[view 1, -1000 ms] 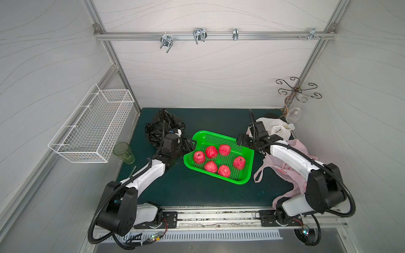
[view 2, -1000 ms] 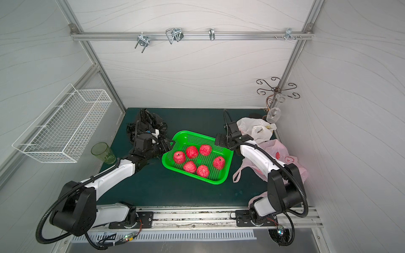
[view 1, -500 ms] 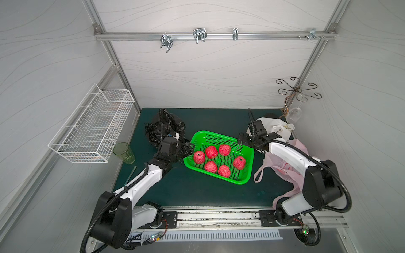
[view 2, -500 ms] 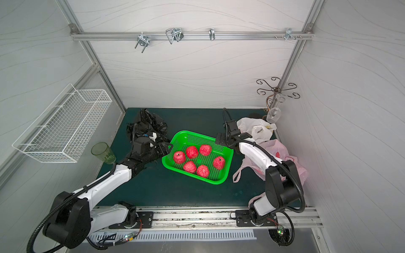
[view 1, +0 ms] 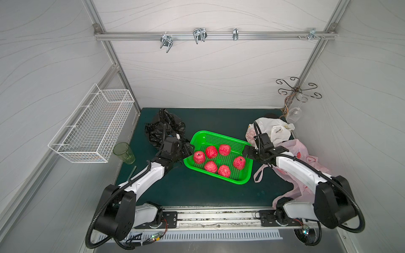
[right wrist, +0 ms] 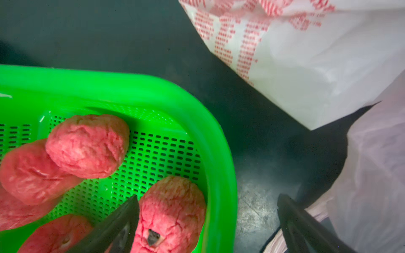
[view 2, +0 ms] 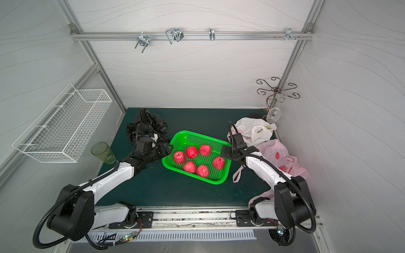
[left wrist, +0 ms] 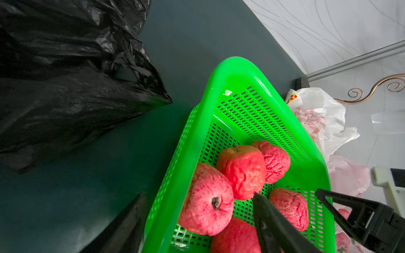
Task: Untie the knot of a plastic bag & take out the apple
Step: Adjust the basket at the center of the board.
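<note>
Dark table [view 1: 197, 192], basket [view 1: 221, 140], black bag [view 1: 166, 122], white bag [view 1: 276, 129], cup [view 1: 123, 152]

1. Six apples [view 1: 199, 157], all in the green basket.
2. Two baskets: one green basket [view 1: 223, 140] at the table's centre and one wire basket [view 1: 92, 129] on the wall at 9 o'clock.
3. One black bag [view 1: 166, 122] at 10 o'clock.
4. One white bag [view 1: 278, 131] with red print at 2 o'clock.
5. One pink bag [view 1: 293, 146] at 3 to 4 o'clock. Whether that pink plastic is one bag or more cannot be told.
6. One green cup [view 1: 123, 152] at 9 o'clock.
7. One wine glass [view 1: 294, 112], hanging on one scrolled rack [view 1: 294, 88] at 1 o'clock.
8. Four hooks [view 1: 199, 37] on one overhead rail [view 1: 263, 35].
9. Two robot arms: the left arm [view 1: 149, 177] at 7 o'clock and the right arm [view 1: 293, 168] at 5 o'clock.
</note>
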Robot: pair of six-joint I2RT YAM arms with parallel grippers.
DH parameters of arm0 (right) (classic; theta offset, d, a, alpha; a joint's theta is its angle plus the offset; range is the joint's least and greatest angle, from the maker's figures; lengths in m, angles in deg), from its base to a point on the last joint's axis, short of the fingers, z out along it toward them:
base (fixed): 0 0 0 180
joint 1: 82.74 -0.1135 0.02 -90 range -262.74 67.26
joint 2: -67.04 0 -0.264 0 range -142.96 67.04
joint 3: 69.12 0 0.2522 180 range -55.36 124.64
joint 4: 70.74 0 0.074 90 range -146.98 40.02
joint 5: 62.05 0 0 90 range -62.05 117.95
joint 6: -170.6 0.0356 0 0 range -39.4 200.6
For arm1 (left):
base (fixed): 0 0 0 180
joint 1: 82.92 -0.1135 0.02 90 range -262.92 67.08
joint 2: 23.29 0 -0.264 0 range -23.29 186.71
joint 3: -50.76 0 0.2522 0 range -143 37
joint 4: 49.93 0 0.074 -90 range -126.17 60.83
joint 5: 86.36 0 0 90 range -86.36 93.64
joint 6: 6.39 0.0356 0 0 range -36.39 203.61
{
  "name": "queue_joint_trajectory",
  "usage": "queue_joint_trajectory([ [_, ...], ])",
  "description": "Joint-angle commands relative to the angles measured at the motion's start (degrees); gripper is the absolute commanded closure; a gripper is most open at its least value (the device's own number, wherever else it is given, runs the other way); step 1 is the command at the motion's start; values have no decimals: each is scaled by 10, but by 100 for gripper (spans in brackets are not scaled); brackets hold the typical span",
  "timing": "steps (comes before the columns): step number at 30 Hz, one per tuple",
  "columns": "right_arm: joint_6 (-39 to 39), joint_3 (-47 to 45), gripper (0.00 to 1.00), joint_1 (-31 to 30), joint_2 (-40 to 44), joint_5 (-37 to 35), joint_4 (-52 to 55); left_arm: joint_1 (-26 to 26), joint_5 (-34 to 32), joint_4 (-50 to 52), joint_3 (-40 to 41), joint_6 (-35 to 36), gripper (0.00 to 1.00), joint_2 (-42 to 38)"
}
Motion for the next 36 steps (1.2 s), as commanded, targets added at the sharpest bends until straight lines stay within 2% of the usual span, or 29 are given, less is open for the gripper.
queue_joint_trajectory([
  [1, 22, 9, 1, -6, 1, 37, -27, 3, 12, -36, -2, -10, 22, -1],
  [20, 14, 146, 1, -7, -110, 45, -7, 28, 31, -18, 36, -35, 23, -67],
  [30, 4, 225, 1, 3, -193, 52, 5, 74, 2, -1, 36, -48, 23, -95],
  [36, 10, 242, 1, 3, -209, 61, 8, 75, -6, 0, 36, -43, 23, -86],
])
